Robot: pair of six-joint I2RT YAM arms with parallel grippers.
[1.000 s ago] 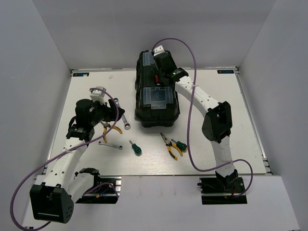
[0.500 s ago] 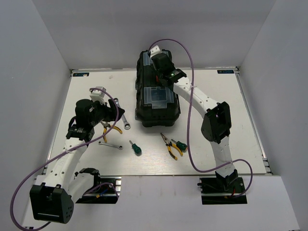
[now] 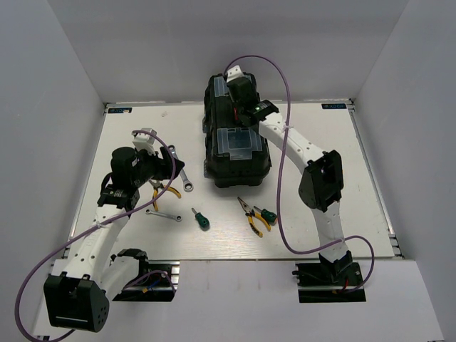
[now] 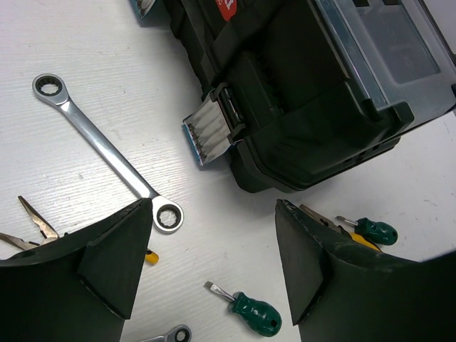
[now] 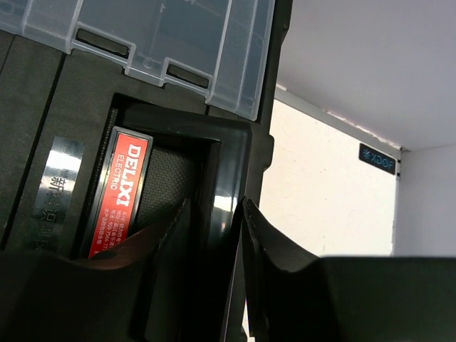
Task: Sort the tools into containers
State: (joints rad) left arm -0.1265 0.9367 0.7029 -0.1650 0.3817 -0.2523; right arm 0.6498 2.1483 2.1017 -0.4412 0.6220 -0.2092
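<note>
Right gripper [image 5: 216, 208]: fingers pinched onto the black handle [image 5: 214, 164] on top of the toolbox [image 3: 234, 146], beside its red label [image 5: 121, 192].

Left gripper [image 4: 214, 249]: jaws wide, empty, hovering left of the toolbox over the longer wrench [image 4: 107, 153].

In front of the toolbox: pliers [image 3: 254, 216], screwdriver [image 3: 267, 214].

Front-left: second pliers [image 3: 165, 189], shorter wrench [image 3: 164, 213], second screwdriver [image 3: 201, 219].

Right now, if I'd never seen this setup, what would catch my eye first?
The big black toolbox at the far middle of the table, with the right gripper clamped on its handle. Then the bits scattered in front: a wrench beneath the open left gripper, a screwdriver in the middle, and pliers to its right.
</note>
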